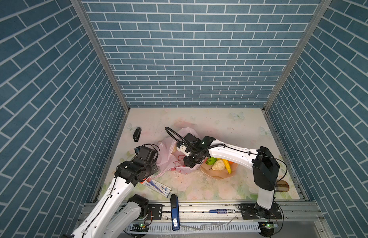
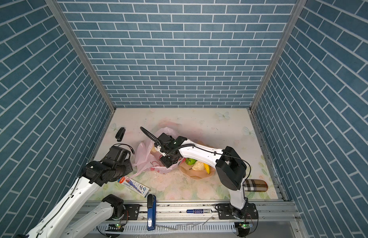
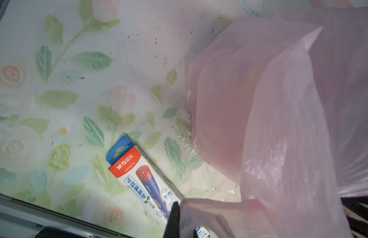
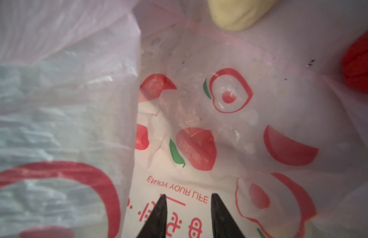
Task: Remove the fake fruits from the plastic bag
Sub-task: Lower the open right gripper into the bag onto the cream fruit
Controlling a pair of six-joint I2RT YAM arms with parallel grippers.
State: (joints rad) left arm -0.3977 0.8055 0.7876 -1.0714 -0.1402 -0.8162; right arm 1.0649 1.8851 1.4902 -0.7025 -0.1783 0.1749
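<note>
two fruits visible inside plastic bag (image 1: 170, 156): cream fruit (image 4: 234, 14), red fruit (image 4: 360, 63), both beyond right gripper (image 4: 188, 195), jaws narrowly apart, empty. left gripper (image 3: 179, 208) pinched on bag film. risk: jaws snag film, drag bag; smooth fruit may squirt free.

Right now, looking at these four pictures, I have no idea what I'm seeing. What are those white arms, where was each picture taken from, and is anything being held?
Those are two white robot arms at a flower-printed table. Two pictures look down from overhead; the other two come from a camera on each arm's wrist. The left gripper is shut on the thin translucent pink plastic bag. The right gripper is inside the bag, open and empty, near a pale cream fruit and a red fruit. A green ball, a second cream fruit and a yellow banana lie on the peach scalloped plate. A cardboard pencil box and a blue stapler lie nearby.
</note>
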